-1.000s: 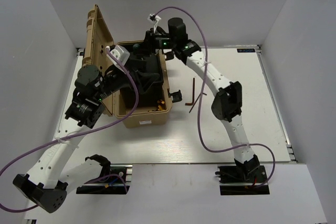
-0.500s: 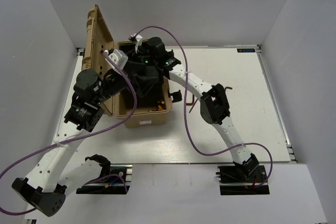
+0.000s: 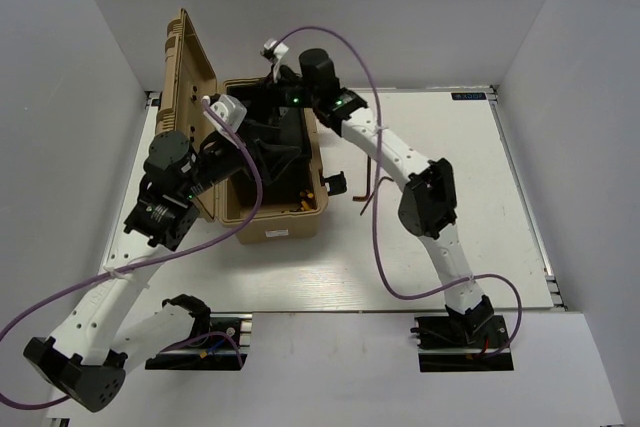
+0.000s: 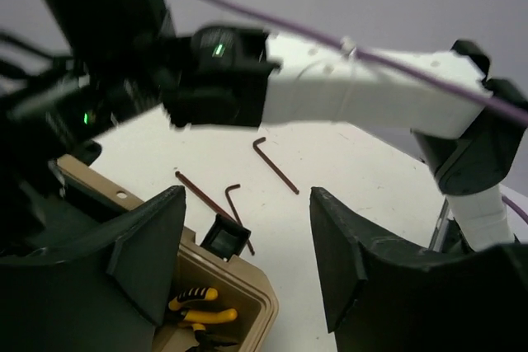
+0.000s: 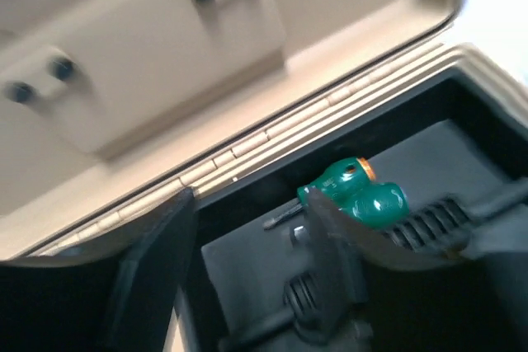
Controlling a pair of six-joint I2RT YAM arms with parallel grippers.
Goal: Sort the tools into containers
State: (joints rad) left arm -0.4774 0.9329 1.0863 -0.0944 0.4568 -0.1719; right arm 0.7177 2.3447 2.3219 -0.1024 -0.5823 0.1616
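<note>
1. Crowding both arms over toolbox (image 3: 285, 230): risking clash btwn left gripper (image 4: 247, 204), spread empty, & right gripper (image 5: 247, 204), released above stubby screwdriver (image 5: 356, 197) in tray (image 5: 462, 154).
2. Going for hex keys (image 4: 276, 165) on surface (image 3: 450, 197) next: prob. slipping off thin shafts.

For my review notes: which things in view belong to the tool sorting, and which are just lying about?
Job:
- green-handled screwdrivers, in the black tray
- yellow-and-black pliers, inside the tan toolbox
- hex keys, on the table, not yet sorted

Not part of it:
- purple cables on the arms
</note>
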